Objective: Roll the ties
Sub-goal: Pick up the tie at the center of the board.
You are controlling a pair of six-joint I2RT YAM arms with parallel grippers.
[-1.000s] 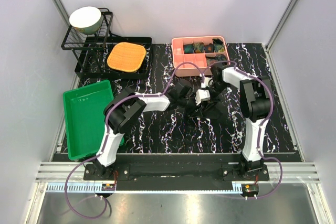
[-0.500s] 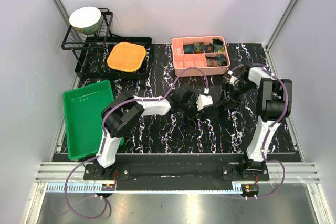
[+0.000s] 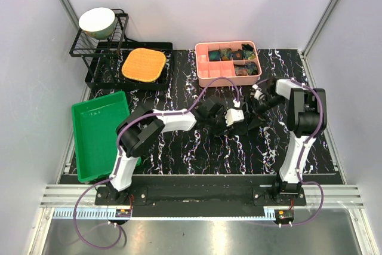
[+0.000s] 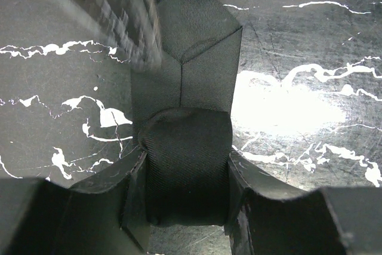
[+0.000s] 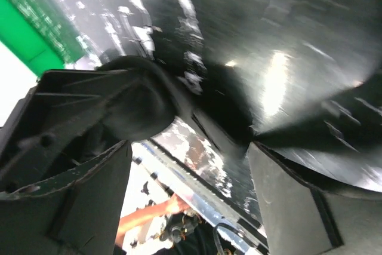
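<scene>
At the near left a green plastic tray [image 3: 98,129] with a ribbed floor lies on the glossy black table [image 3: 179,147], whose surface is veined with white like marble. Mid-table, the left gripper [image 4: 186,171] is clenched on the black tie [image 4: 191,76]. The tie is a finely twilled matte fabric. Its near part is wound into a plump roll that touches both fingers, and its flat tail runs away from the roll to a seamed, pointed end. In the overhead view the dark cloth is hard to tell from the dark table. Just to the right, the right gripper [image 5: 190,147] has its fingers spread wide with nothing pinched between them. Its own view is smeared, and the dark mass by its left finger cannot be identified. A blurred grey shape cuts across the upper left of the left wrist view. Farther back a pink compartmented box [image 3: 206,76] holds rolled ties [image 3: 242,58] patterned in teal and brown. To the far left are a square orange pad [image 3: 144,64], a black wire rack [image 3: 98,46] and a pale bowl [image 3: 97,21].
</scene>
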